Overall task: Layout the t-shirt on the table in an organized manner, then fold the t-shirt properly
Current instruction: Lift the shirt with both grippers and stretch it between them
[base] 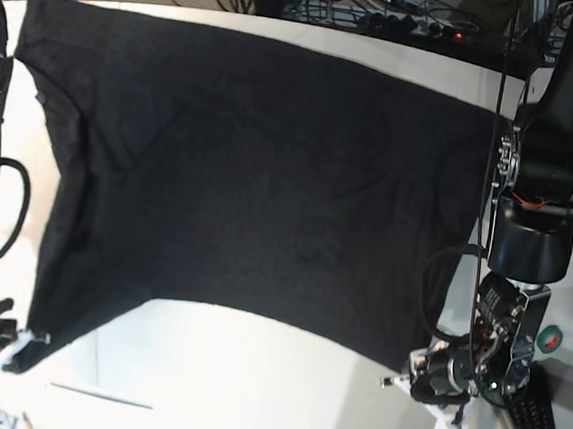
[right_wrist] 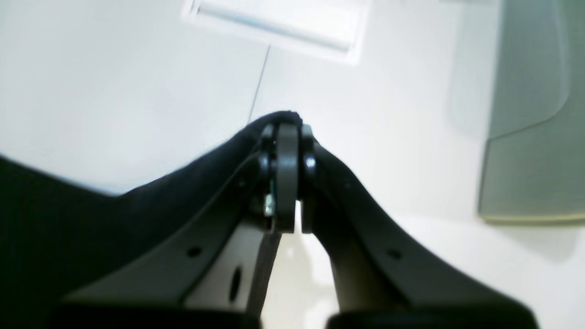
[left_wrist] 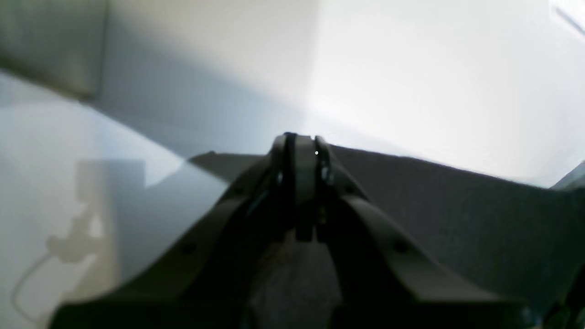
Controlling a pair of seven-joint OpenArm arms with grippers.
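The t-shirt [base: 260,172] is seen spread wide and lifted above the off-white counter [base: 231,390], its black cloth stretched between the two hands. The left hand [left_wrist: 301,141] is shut tight, and a corner of the shirt is pinched between its fingers; from that hand the cloth runs away to its right in the left wrist view, as a taut dark edge. The right hand [right_wrist: 285,125] is likewise closed, with the shirt's hem gripped at the fingertips; the fabric hangs off to that hand's left in the right wrist view and droops below it. Ahead of the right hand a thin seam line [right_wrist: 258,87] is seen on the counter. In the base view the lower edge of the shirt sags in a shallow curve between the two hands, and bare counter is visible beneath it.
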